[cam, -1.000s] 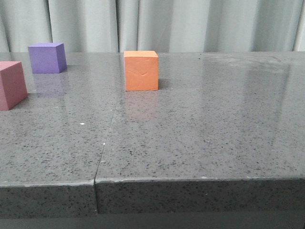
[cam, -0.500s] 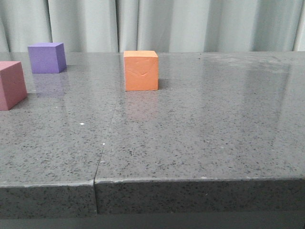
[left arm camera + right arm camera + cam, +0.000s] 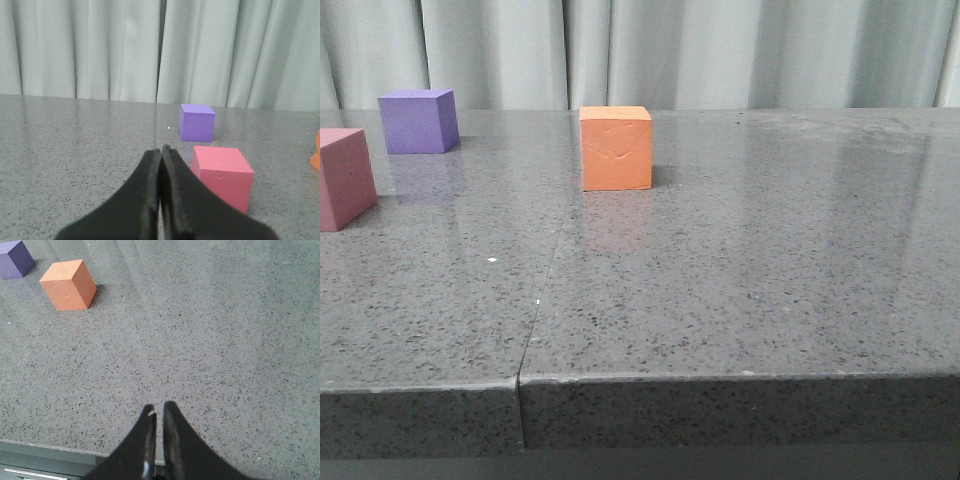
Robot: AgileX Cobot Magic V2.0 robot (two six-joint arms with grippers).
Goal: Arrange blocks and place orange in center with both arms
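Pressing together, the fingers of the left gripper (image 3: 161,152) are seen fully closed and empty; the right gripper (image 3: 157,411) is nearly closed, a thin gap remaining. Since the earlier frame the pink cube (image 3: 344,178) has not moved. The orange cube (image 3: 616,148) and purple cube (image 3: 418,121) are unchanged on the grey table (image 3: 740,270). No writing is legible.

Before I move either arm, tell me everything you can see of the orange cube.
The orange matte foam-like cube sits upright and flat on the grey speckled stone tabletop, right of the table's seam, one face square to the front camera. That face carries a small curved crease mark; its edges look slightly soft. It casts a small shadow on its right side and a faint reflection in front. Nothing touches it except the table; neither gripper is near it, and the other cubes stand apart on its left.
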